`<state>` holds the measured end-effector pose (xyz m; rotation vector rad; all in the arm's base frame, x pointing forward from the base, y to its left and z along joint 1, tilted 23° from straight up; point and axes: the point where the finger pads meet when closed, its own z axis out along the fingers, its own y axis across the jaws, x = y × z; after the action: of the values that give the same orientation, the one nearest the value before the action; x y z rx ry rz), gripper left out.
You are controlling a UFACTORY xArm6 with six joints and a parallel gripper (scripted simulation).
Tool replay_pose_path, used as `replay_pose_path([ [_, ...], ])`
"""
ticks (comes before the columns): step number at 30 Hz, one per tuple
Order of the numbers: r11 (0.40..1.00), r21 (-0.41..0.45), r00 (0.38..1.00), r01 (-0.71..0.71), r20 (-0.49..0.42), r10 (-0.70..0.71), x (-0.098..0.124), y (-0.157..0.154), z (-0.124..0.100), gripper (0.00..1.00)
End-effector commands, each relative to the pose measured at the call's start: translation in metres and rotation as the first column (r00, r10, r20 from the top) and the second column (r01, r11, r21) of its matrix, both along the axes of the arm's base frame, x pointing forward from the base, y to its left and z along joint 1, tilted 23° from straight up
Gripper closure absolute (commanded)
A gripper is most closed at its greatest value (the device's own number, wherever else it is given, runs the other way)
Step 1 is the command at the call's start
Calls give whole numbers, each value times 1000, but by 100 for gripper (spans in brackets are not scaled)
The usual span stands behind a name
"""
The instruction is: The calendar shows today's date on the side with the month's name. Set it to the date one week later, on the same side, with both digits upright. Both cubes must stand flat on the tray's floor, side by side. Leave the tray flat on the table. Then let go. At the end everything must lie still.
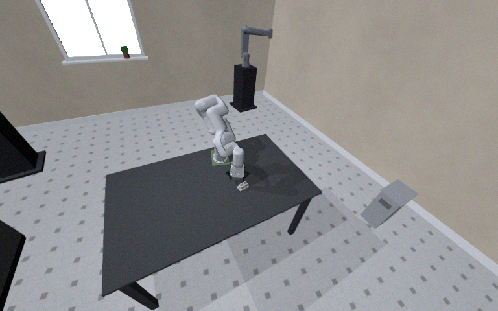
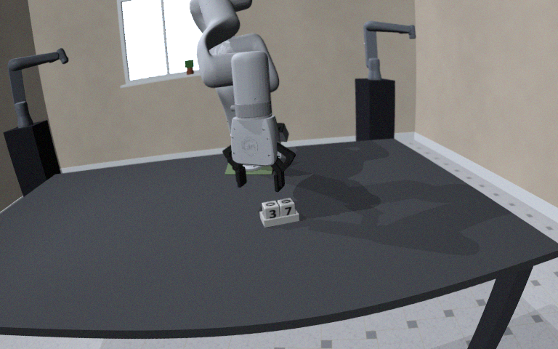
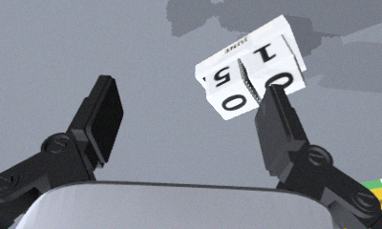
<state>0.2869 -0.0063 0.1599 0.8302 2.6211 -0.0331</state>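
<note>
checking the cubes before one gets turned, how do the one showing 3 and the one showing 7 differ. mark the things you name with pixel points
In the exterior view, the 3 cube (image 1: pixel 240 185) (image 2: pixel 270 210) (image 3: pixel 224 85) sits left of the 7 cube (image 1: pixel 245 183) (image 2: pixel 287 208) (image 3: pixel 269 59). On the month side, the 3 cube shows 5, the 7 cube 1. Both are white, have a 0 on top and stand side by side in the tray (image 2: pixel 280 219) (image 3: pixel 286 28).
</note>
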Motion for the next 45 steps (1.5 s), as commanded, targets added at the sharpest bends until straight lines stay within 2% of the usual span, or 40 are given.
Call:
replay_pose_path([
  [1,1000,-1,1000,1,2,-1,7,3,4,0],
  [7,1000,-1,1000,1,2,-1,21,9,12,0],
  [45,1000,-1,1000,1,2,-1,21,9,12,0],
])
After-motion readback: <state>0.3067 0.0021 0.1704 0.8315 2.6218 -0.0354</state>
